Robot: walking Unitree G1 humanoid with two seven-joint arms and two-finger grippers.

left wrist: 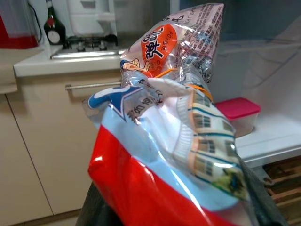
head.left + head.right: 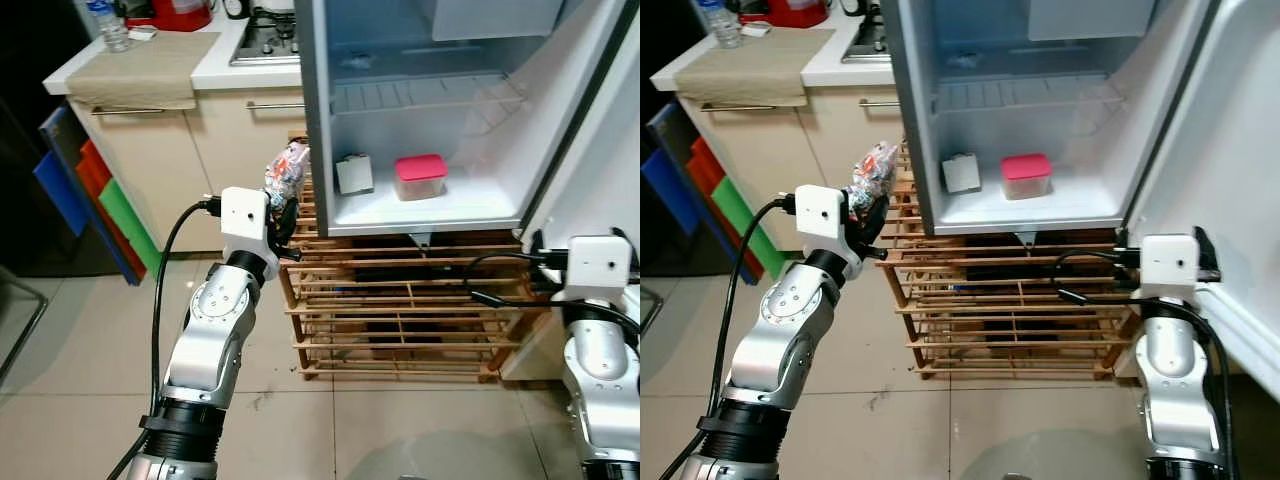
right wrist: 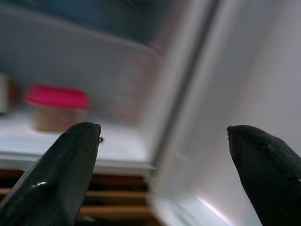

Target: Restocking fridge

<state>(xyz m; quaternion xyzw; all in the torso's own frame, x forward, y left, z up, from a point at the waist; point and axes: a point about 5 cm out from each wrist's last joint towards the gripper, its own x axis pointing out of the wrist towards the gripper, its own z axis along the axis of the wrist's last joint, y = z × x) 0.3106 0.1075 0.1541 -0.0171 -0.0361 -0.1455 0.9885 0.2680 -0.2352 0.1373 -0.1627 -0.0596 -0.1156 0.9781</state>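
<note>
My left gripper is shut on a crinkly snack bag printed in red, blue and orange, held just left of the open fridge. The snack bag rises between the fingers in the left wrist view. On the fridge's bottom shelf stand a small white carton and a pink-lidded container. My right gripper is open, with its fingers wide apart by the lower edge of the fridge door.
The fridge stands on a wooden slatted rack. A kitchen counter with beige cabinets, a stove and a water bottle is at the back left. Coloured boards lean against the cabinet. The floor is tiled.
</note>
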